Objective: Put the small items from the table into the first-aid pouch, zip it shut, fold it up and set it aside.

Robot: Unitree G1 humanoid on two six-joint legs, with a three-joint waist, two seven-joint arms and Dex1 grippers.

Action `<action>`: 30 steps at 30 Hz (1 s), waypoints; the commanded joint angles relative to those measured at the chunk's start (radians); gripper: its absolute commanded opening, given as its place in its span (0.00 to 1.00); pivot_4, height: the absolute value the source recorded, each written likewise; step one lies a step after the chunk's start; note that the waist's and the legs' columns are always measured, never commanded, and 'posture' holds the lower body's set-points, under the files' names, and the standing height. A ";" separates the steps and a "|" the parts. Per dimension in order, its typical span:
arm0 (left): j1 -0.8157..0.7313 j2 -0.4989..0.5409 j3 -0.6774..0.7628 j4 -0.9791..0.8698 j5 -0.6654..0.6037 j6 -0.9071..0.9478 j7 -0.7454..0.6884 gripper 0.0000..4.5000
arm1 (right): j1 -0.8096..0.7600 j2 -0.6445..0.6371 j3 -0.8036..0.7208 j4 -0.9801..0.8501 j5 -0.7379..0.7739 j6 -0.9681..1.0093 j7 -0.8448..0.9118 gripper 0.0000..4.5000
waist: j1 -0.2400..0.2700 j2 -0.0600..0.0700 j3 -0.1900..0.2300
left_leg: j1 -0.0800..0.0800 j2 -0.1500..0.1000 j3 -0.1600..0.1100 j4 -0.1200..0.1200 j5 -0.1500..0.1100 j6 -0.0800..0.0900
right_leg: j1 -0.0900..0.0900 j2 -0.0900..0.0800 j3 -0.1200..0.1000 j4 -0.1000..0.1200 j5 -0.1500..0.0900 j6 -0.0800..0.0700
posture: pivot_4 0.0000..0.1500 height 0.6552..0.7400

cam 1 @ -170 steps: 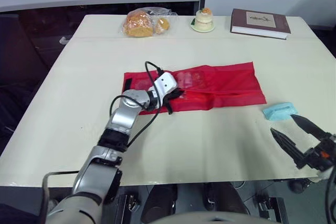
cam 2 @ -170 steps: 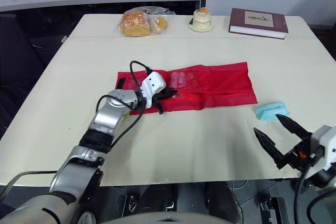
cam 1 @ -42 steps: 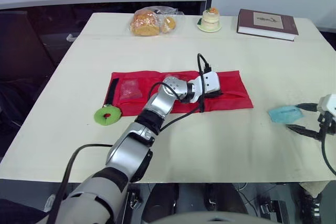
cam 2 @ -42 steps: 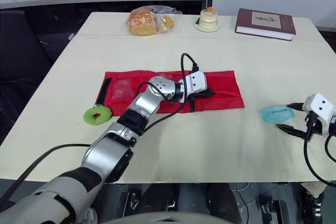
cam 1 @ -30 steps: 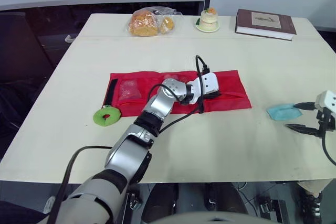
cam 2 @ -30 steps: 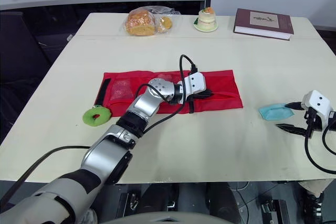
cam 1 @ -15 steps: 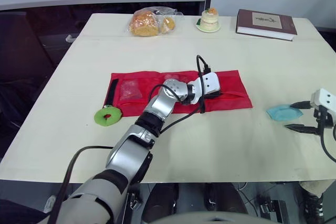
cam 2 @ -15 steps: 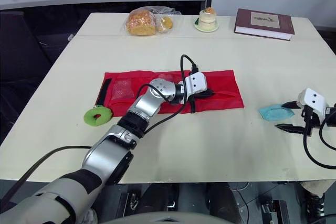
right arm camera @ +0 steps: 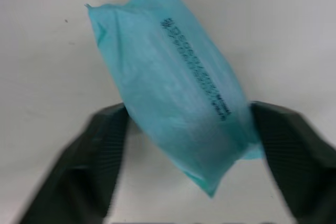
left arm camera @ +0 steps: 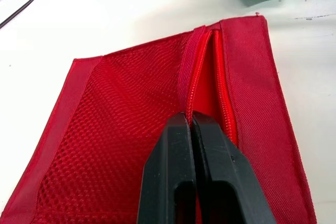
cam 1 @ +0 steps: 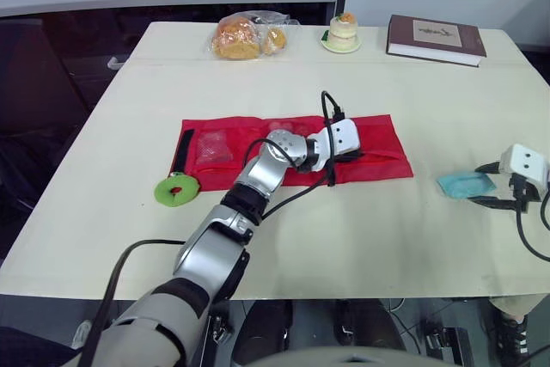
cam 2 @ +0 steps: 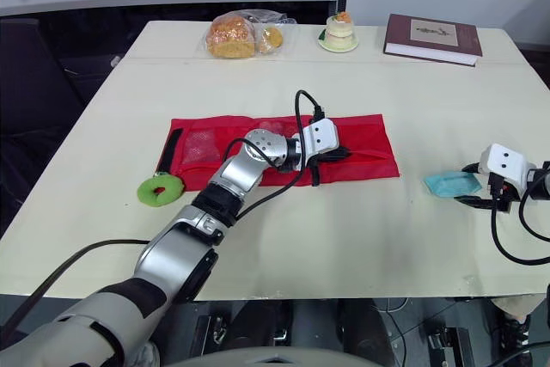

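Right gripper (right arm camera: 189, 129) is sliding in closer than a moment ago, its fingers spread open on either side of the teal plastic-wrapped packet (right arm camera: 178, 93), which is lying near the right edge of the cream table (cam 1: 344, 247). Left gripper (left arm camera: 191, 124) is pinching, fingers clenched, the zipper lip of the flat red fabric first-aid pouch (left arm camera: 121, 129) mid-table.

— What do we see along the far edge of the table (cam 1: 129, 126)?
— We see a bag of bread (cam 1: 244, 37), a small cake (cam 1: 343, 30) on a saucer, then a dark red book (cam 1: 436, 38) lying flat.
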 commanded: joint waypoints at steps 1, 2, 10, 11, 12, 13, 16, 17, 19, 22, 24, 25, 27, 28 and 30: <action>-0.005 -0.006 0.008 -0.046 -0.010 0.000 0.005 0.00 | -0.013 -0.017 -0.005 0.002 -0.004 -0.036 0.003 0.41 | 0.000 0.000 0.000 | 0.000 0.000 0.000 0.000 0.000 0.000 | 0.000 0.000 0.000 0.000 0.000 0.000 | 1.00 0.87; -0.004 -0.008 0.008 -0.045 -0.009 0.000 0.006 0.00 | -0.011 -0.020 -0.009 0.001 0.000 -0.036 0.005 0.31 | -0.001 0.000 0.000 | 0.000 0.000 0.000 0.000 0.000 0.000 | 0.000 0.000 0.000 0.000 0.000 0.000 | 1.00 0.87; 0.007 -0.013 0.007 -0.062 -0.013 0.012 0.005 0.00 | 0.133 -0.057 -0.053 -0.289 0.060 0.078 -0.012 0.06 | 0.001 0.000 0.000 | 0.000 0.000 -0.001 0.000 0.000 0.000 | 0.000 0.000 -0.001 0.000 0.000 0.000 | 1.00 0.87; 0.009 -0.015 0.009 -0.064 -0.016 0.017 0.006 0.00 | 0.178 -0.054 -0.064 -0.403 0.089 0.141 -0.016 0.06 | 0.001 0.000 0.000 | 0.000 0.000 -0.001 0.000 0.000 0.001 | 0.000 0.000 0.000 0.000 0.000 0.000 | 1.00 0.87; 0.010 -0.020 0.010 -0.066 -0.019 0.023 0.007 0.00 | 0.226 -0.047 -0.077 -0.532 0.127 0.221 -0.023 0.06 | 0.001 0.000 0.000 | 0.000 0.000 -0.001 0.000 -0.001 0.001 | 0.000 0.000 0.000 0.000 0.000 0.000 | 1.00 0.87; 0.012 -0.024 0.011 -0.071 -0.023 0.032 0.007 0.00 | 0.270 -0.038 -0.089 -0.657 0.159 0.297 -0.041 0.06 | -0.001 0.000 0.000 | 0.000 0.001 -0.001 0.000 -0.001 0.001 | 0.000 0.000 -0.001 0.000 0.000 0.000 | 1.00 0.87; 0.018 -0.036 0.012 -0.085 -0.029 0.053 0.008 0.00 | 0.346 -0.011 -0.105 -0.909 0.199 0.458 -0.119 0.06 | 0.001 0.002 0.000 | 0.000 0.001 -0.001 0.000 -0.001 0.001 | -0.001 0.000 -0.001 0.001 0.000 0.000 | 1.00 0.87; 0.021 -0.040 0.014 -0.094 -0.032 0.063 0.009 0.00 | 0.360 0.004 -0.097 -0.996 0.201 0.519 -0.155 0.06 | 0.001 0.001 0.000 | 0.000 0.001 -0.001 0.000 -0.001 0.001 | 0.000 0.000 -0.001 0.001 0.000 0.000 | 1.00 0.87; 0.027 -0.046 0.016 -0.115 -0.037 0.087 0.009 0.00 | 0.360 0.051 -0.064 -1.148 0.167 0.656 -0.265 0.06 | 0.002 0.001 0.000 | -0.001 0.001 -0.001 0.000 -0.001 0.001 | 0.000 0.000 -0.001 0.001 0.000 0.000 | 1.00 0.87; 0.040 -0.050 0.011 -0.153 -0.044 0.118 0.004 0.00 | 0.338 0.113 -0.003 -1.287 0.090 0.860 -0.401 0.06 | 0.004 0.001 0.000 | -0.001 0.001 -0.002 0.000 -0.001 0.001 | -0.001 0.000 -0.002 0.001 0.000 0.000 | 1.00 0.87; 0.045 -0.053 0.008 -0.174 -0.047 0.137 0.005 0.00 | 0.327 0.142 0.031 -1.331 0.046 0.971 -0.471 0.06 | 0.008 0.001 0.000 | -0.002 0.001 -0.003 0.001 -0.001 0.001 | -0.001 0.000 -0.003 0.001 0.000 0.000 | 1.00 0.87; 0.048 -0.055 0.006 -0.184 -0.049 0.144 0.005 0.00 | 0.323 0.150 0.046 -1.342 0.026 1.006 -0.497 0.06 | 0.009 0.001 0.000 | -0.002 0.000 -0.003 0.001 -0.001 0.001 | -0.001 -0.001 -0.003 0.001 0.000 0.000 | 1.00 0.87; 0.052 -0.059 0.005 -0.204 -0.055 0.163 0.004 0.00 | 0.313 0.165 0.081 -1.353 -0.014 1.052 -0.543 0.06 | 0.009 0.001 0.000 | -0.003 0.000 -0.003 0.001 -0.001 0.001 | -0.001 -0.001 -0.003 0.000 0.000 0.000 | 1.00 0.87; 0.052 -0.062 0.003 -0.211 -0.057 0.171 0.005 0.00 | 0.298 0.186 0.093 -1.353 -0.030 1.091 -0.577 0.06 | 0.008 0.001 0.000 | -0.003 -0.001 -0.002 0.001 -0.001 0.001 | -0.001 -0.001 -0.002 0.000 0.000 0.000 | 1.00 0.87; 0.057 -0.065 0.000 -0.225 -0.060 0.183 0.006 0.00 | 0.276 0.220 0.112 -1.356 -0.057 1.153 -0.630 0.06 | 0.003 0.001 0.000 | -0.003 -0.001 -0.003 0.001 -0.001 0.001 | -0.001 -0.001 -0.002 0.000 0.000 0.000 | 1.00 0.87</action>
